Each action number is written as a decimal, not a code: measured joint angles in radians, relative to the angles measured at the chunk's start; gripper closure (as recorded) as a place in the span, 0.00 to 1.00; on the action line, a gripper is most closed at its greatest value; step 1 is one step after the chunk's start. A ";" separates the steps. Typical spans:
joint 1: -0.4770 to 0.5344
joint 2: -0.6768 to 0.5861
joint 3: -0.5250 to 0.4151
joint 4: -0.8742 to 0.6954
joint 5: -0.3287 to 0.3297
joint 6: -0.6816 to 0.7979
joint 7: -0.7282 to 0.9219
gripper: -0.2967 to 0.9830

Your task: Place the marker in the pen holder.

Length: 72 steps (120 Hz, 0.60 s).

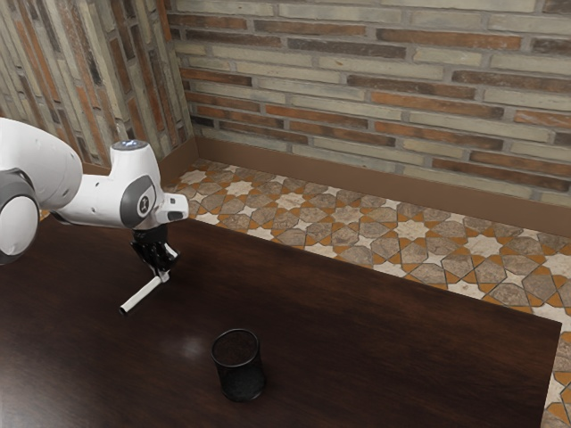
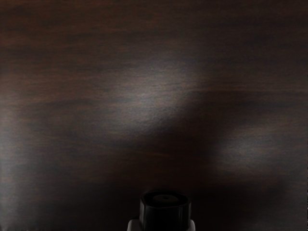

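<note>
The black gripper (image 1: 164, 271) is shut on one end of the white marker (image 1: 143, 294) in the exterior view. From the fingers the marker slants down toward the exterior view's lower left, its black tip pointing away from the hand. A black mesh pen holder (image 1: 239, 366) stands upright on the table, apart from the marker, toward the exterior view's lower middle. In the wrist view the marker's black end (image 2: 165, 211) juts out just under the hand, over dark wood.
The dark wooden table (image 1: 357, 330) has its far edge beyond the gripper, with patterned floor tiles (image 1: 410, 230) past it. A brick wall (image 1: 375, 98) rises behind. Dark tabletop lies between the hand and the pen holder.
</note>
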 joint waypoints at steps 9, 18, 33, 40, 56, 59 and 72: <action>-0.002 -0.009 0.000 -0.001 0.001 0.000 -0.006 0.85; -0.007 -0.033 0.000 -0.005 0.003 -0.001 -0.013 0.85; -0.033 -0.108 0.000 -0.012 0.009 -0.020 -0.022 0.85; -0.057 -0.149 0.000 -0.012 0.017 -0.033 -0.024 0.85; -0.140 -0.220 0.000 -0.003 0.034 -0.058 -0.029 0.85; -0.158 -0.229 0.000 -0.001 0.036 -0.061 -0.030 0.85; -0.255 -0.236 -0.009 0.039 0.036 -0.069 -0.034 0.85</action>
